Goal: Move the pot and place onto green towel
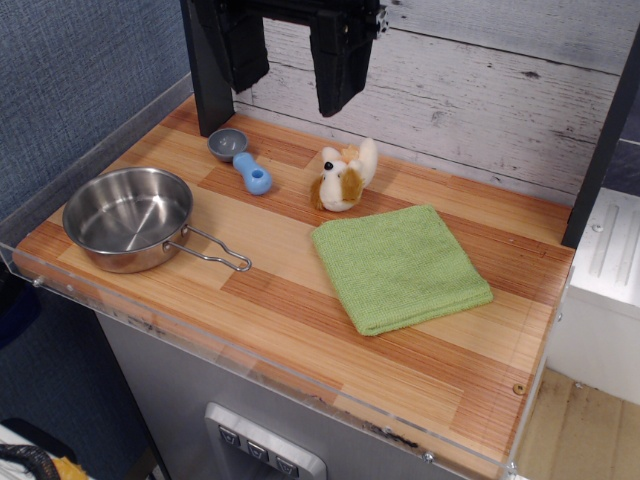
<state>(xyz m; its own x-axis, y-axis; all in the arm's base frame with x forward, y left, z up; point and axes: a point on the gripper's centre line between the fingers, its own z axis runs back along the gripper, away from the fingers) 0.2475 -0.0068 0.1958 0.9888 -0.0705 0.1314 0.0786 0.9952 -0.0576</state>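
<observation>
The pot [127, 215] is a shiny steel saucepan standing upright at the left end of the wooden table, its wire loop handle [212, 255] pointing right towards the front. The green towel [400, 266] lies flat to the right of the middle, with nothing on it. My gripper [292, 60] hangs high at the top of the view, above the back of the table, far from both. Its two black fingers [338, 62] stand apart and hold nothing.
A grey-and-blue scoop [243, 160] lies at the back, behind the pot. A white-and-brown plush toy [344, 177] sits just behind the towel. A clear plastic rim [250, 362] runs along the table's front and right edges. A plank wall stands behind.
</observation>
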